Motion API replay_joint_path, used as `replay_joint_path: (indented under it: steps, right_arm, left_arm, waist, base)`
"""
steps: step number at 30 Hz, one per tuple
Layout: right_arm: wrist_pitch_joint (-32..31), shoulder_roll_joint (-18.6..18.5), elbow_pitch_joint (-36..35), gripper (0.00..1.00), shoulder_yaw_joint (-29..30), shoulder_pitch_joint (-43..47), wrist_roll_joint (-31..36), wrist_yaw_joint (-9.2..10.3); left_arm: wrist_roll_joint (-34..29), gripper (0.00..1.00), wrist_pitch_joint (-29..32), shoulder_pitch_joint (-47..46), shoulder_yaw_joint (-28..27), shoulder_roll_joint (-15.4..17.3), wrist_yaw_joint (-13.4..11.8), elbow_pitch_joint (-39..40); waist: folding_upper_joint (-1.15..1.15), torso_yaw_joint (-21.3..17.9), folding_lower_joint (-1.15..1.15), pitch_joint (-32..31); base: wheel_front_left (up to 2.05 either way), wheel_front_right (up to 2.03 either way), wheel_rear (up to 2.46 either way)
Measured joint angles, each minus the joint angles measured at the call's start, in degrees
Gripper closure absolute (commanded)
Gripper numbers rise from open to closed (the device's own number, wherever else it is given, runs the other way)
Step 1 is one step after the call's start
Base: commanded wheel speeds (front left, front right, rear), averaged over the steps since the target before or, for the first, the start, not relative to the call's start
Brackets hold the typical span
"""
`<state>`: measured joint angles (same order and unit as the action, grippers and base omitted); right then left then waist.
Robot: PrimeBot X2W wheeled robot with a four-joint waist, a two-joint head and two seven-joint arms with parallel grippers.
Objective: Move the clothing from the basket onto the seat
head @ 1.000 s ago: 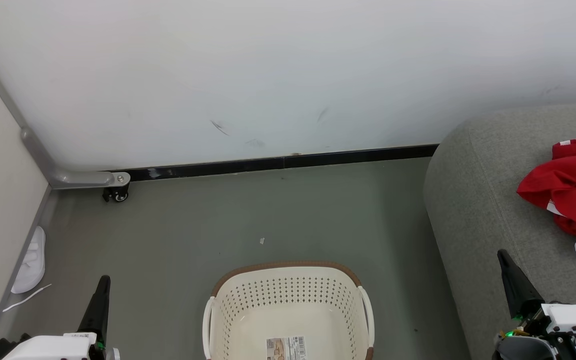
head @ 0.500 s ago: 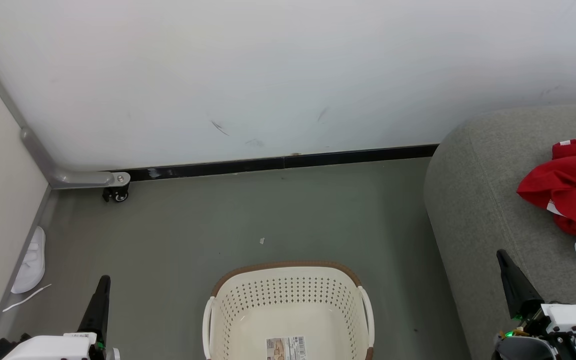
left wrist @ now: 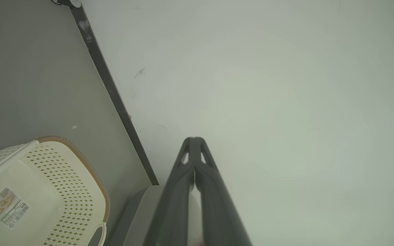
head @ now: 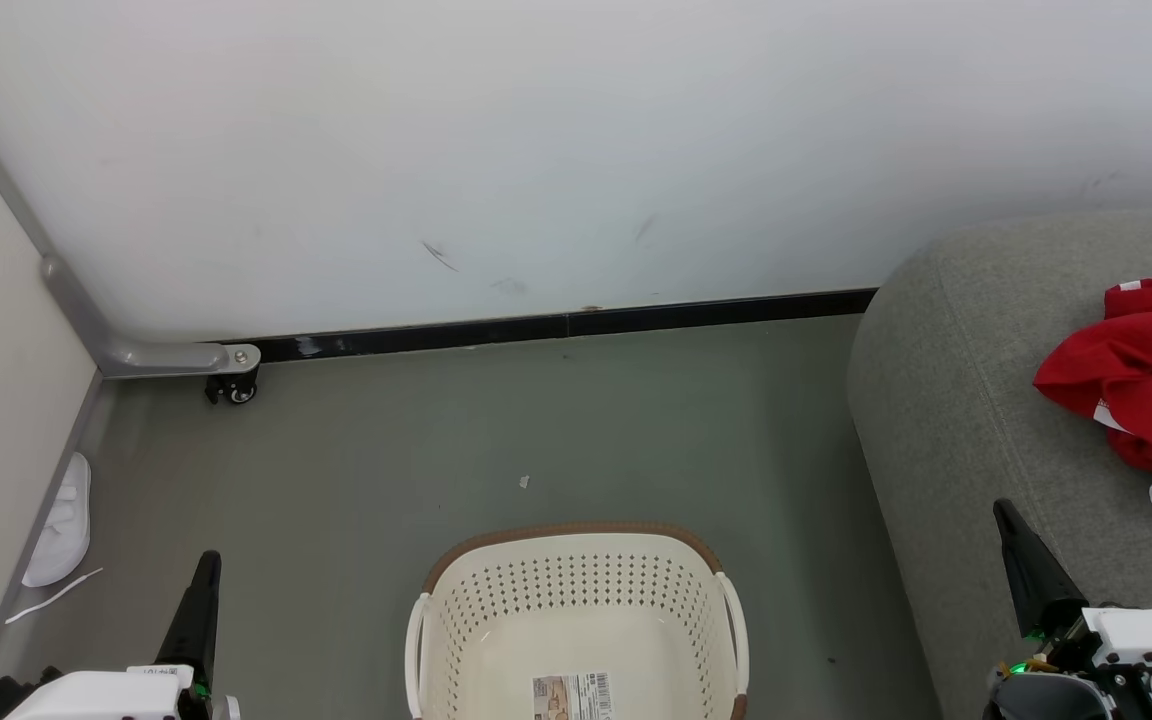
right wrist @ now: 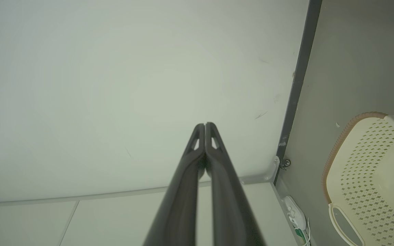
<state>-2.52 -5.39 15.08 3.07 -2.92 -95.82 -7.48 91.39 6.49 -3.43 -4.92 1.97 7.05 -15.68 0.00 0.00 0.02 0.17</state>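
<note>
**Hazards, as judged**
- Possible miscount: near part of the cream-white perforated plastic laundry basket with brown rim band and side handles (head: 576, 580) was cut off by the lower border of the head view. Could have hidden a garment there and let the task be called finished too early.
- Possible slide: a white panel lay at the lower edge of the soft bright red fabric clothing with white stripe trim (head: 1151, 390). Could have been dragged off towards the floor by a careless sweep of the right arm.
- Possible wrong pick: white slipper (head: 61, 525) on the floor by the left wall. Not a garment of the task.

**Containers and contents**
- Basket: stood on the grey floor (head: 536, 420) between the two grippers. Visible contents: a printed paper label (head: 572, 697) on the bottom, no red fabric.
- Large light grey fabric-upholstered seat with rounded edges (head: 956, 420): stood right of the basket, apart from it, against the white wall (head: 536, 150). Carried the clothing in one crumpled heap, partly cut off by the right border.

**Claws**
- Left gripper (head: 208, 558): two long dark fingers pressed together, nothing between them. Hung over the floor, left of the basket.
- Right gripper (head: 1004, 508): fingers likewise pressed together, nothing held. Seen against the front of the seat, near the heap but apart from it.
</note>
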Motion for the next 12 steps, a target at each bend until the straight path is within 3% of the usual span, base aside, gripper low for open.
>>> replay_joint_path:
  steps: [12]
  right_arm:
    - [0.0,0.0,0.0,1.0,0.0,0.0,0.0,-0.01]
  left_arm:
    - [0.2,1.0,0.0,0.0,0.0,0.0,0.0,0.0]
  waist:
    - [0.0,0.0,0.0,0.0]
  base:
    - [0.0,0.0,0.0]
